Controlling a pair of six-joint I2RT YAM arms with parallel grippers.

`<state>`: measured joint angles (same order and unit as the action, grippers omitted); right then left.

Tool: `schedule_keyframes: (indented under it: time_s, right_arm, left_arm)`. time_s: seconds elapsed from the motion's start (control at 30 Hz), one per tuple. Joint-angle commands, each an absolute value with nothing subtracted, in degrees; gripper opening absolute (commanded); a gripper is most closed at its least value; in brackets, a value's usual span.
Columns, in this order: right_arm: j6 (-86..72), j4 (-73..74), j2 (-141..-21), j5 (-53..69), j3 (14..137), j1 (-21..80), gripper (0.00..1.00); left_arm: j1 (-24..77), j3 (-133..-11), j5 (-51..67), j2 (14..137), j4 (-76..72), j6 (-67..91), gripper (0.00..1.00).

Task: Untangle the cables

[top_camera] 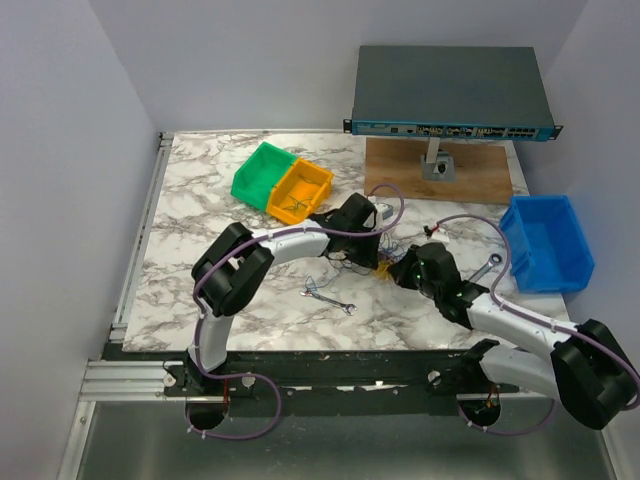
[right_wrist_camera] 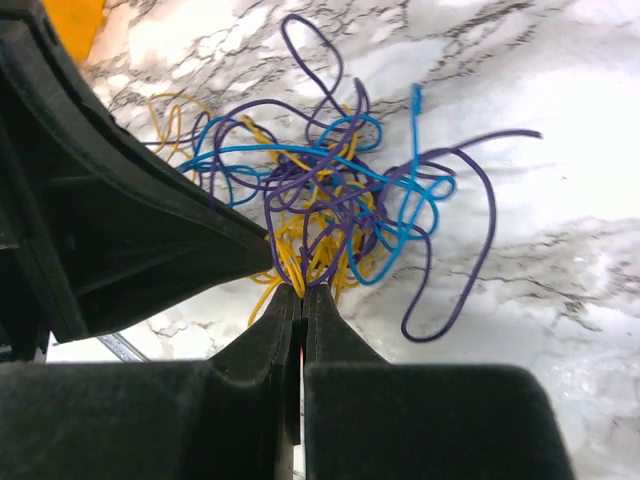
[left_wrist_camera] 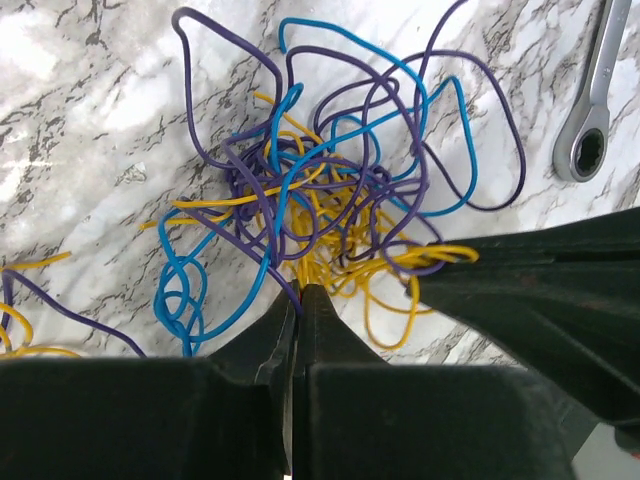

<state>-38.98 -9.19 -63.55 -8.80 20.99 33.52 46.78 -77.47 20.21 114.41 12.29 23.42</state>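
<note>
Now we find the cables (left_wrist_camera: 320, 215) clumped on the bench (top_camera: 200, 200) directly between the tools; left tool (left_wrist_camera: 300, 300) and right tool (right_wrist_camera: 302, 295) each clenched on yellow strands at opposite edges, equally near, facing one another.

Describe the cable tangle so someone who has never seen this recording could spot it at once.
On the marble table, look at the middle, where the left gripper and right gripper meet nearly tip to tip, both shut. The cables lie between them: a loose knot of thread-thin blue, purple and yellow wires, unlike the thick purple arm cables or the flat silver wrench nearby.
</note>
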Motion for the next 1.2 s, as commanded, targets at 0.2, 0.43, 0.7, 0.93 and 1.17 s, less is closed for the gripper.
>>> schedule_keyframes:
  time_s: [0.2, 0.43, 0.7, 0.93, 1.17]
  right_arm:
    - [-49.43, 8.51, -59.66, -26.15, 25.29, 33.33, 0.05]
    - [-51.41, 15.82, -56.12, -30.64, 25.47, 33.32, 0.24]
    - [-37.82, 10.52, -53.28, -19.68, 29.05, 33.30, 0.86]
    - [-33.12, 2.82, -65.40, -11.37, 35.69, 33.27, 0.80]
    - [-38.80, -4.39, -79.00, -8.25, 39.34, 33.22, 0.75]
  left_arm:
    - [45.54, -74.35, 11.49, 108.08, 13.35, 22.28, 0.00]
    - [41.98, -67.38, 14.90, 102.95, 6.82, 24.48, 0.00]
    - [41.97, -66.91, 17.47, 102.42, 5.41, 22.68, 0.00]
    - [41.93, -66.76, 18.07, 102.44, 5.34, 22.94, 0.00]
    - [41.93, -66.20, 17.74, 102.15, 5.51, 23.44, 0.00]
